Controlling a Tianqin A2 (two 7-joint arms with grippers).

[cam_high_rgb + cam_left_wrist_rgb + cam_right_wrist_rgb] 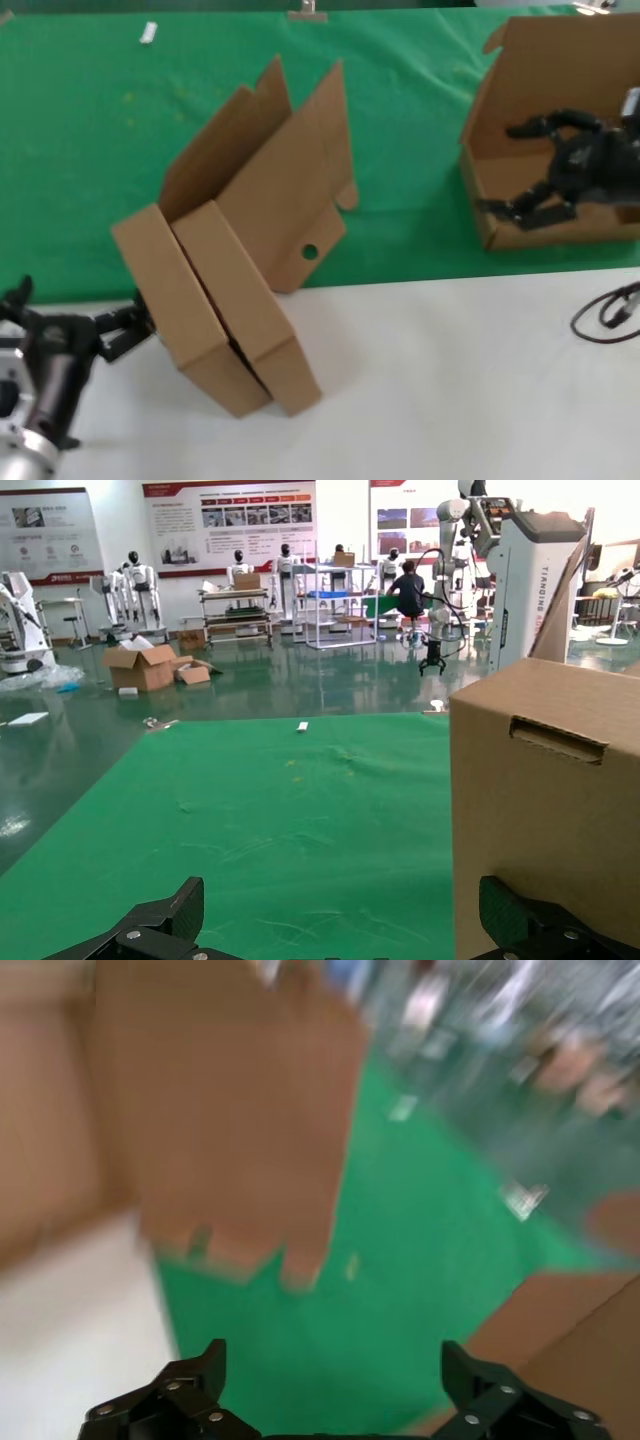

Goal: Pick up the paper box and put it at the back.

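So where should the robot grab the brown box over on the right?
Probably the paper box by its low front wall, coming down from above. That thin edge fits between the right gripper fingers, which hovers open above the tray. The left gripper is open beside two other boxes.

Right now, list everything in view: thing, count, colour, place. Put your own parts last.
Paper boxes: two, brown, nested side by side, lids up, straddling the edge between green cloth and white tabletop.
Third box: one, brown, open, on the green cloth at far right.
Green cloth: one, covering the back.
White tabletop: one, at the front.
White object: one, small, far left on the cloth.
Black cable: one, right edge of the tabletop.
Left gripper: black, open, beside the nested boxes' left wall.
Right gripper: black, open, over the third box.
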